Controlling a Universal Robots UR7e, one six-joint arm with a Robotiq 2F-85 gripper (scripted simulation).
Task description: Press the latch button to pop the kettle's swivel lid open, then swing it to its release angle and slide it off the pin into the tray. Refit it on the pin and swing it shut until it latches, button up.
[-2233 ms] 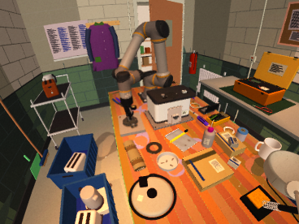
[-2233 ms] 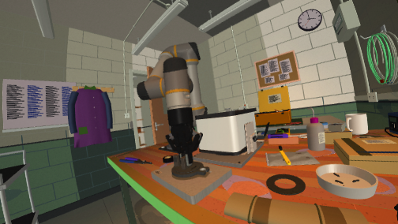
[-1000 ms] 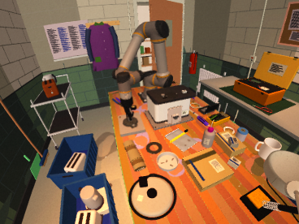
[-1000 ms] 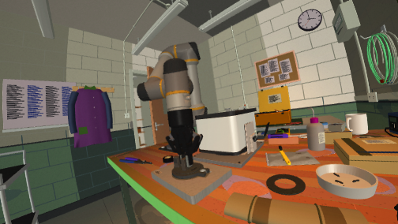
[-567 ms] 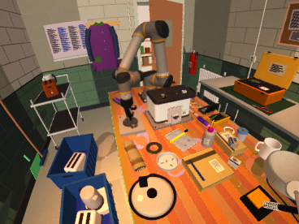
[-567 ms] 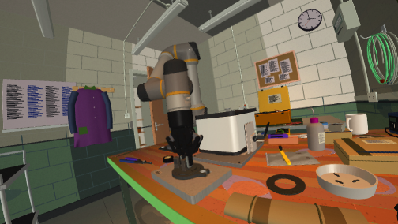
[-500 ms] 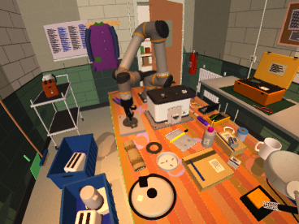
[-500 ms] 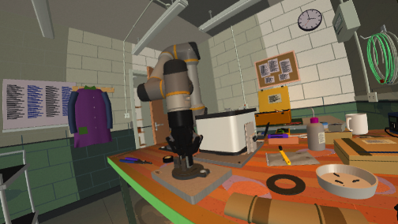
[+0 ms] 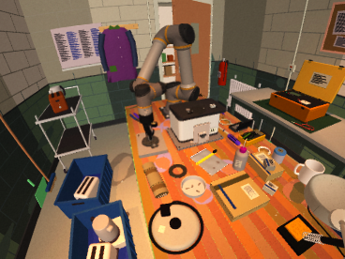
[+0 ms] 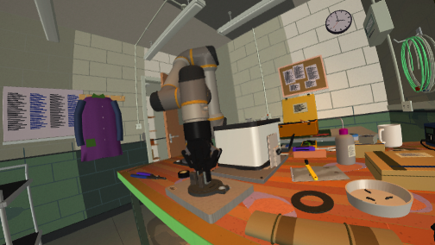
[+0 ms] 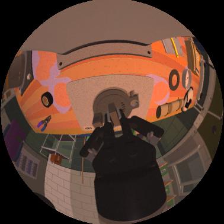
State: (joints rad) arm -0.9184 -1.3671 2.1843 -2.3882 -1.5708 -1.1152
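Note:
My gripper [image 10: 202, 177] [image 11: 114, 118] [image 9: 151, 136] points straight down over the round dark swivel lid [image 10: 208, 188] [image 11: 114, 105], which sits on a grey base plate [image 10: 210, 197] [image 9: 152, 143] near the table's left edge. The lid's raised tab [image 11: 113, 112] is gripped between my closed fingers. A small round button [image 11: 135, 103] shows at the lid's rim. The shallow round tray [image 10: 378, 197] [image 9: 194, 186] with small dark bits stands further along the table.
A white box-shaped appliance [image 10: 248, 143] [image 9: 196, 120] stands just behind the plate. A black ring [image 10: 312, 200], a cardboard roll [image 10: 302, 228], a tape roll [image 11: 46, 99], pliers [image 10: 146, 175] and a large round lid [image 9: 175, 226] lie around on the orange table.

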